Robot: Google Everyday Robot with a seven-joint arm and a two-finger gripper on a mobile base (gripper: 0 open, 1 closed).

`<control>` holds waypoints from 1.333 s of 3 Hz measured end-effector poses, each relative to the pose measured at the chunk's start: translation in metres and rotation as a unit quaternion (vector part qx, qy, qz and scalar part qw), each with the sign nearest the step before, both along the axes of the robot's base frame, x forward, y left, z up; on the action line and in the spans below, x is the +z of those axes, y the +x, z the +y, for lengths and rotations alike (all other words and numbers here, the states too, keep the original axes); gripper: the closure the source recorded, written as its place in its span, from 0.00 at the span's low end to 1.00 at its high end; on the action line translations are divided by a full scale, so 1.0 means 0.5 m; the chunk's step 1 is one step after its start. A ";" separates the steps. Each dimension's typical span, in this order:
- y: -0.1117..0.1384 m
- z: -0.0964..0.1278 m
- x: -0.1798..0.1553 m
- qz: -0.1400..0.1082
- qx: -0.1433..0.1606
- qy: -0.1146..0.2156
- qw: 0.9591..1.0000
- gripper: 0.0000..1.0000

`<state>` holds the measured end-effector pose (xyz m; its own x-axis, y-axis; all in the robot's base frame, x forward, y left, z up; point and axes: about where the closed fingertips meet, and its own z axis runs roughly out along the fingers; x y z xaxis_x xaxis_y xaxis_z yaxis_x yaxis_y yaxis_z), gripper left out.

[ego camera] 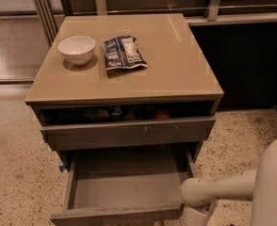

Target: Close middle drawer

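The end effector sits at the bottom edge of the camera view, just beside the right front corner of the middle drawer. Only its pale upper part shows before it runs out of view, so I cannot tell whether it is wide or narrow, or whether it touches the drawer. Above it is a rounded white joint, and from there the arm runs right to a broad white body at the right edge.

The middle drawer is pulled well out of the cabinet toward the camera. Its smooth grey floor is bare, its thin side walls are in view, and its plain flat front lies along the bottom of the view. A small blue scrap shows by its left wall, near the cabinet.

Directly above it is the upper drawer front, grey with a small pale mark at its centre. It stands a little out from the cabinet. In the dark gap over it a few things show dimly, too shadowed to name.

On the tan, glossy counter stand a white bowl, upright near the left back, and a dark blue and white snack bag lying flat just to its right, apart from it.

The cabinet stands on a speckled floor.
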<state>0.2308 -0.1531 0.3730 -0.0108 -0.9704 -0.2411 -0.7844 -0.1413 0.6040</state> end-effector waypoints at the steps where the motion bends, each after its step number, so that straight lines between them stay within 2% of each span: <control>1: 0.004 0.005 -0.006 -0.002 -0.001 0.003 1.000 1.00; 4: 0.004 0.009 -0.012 -0.005 -0.002 0.005 1.000 1.00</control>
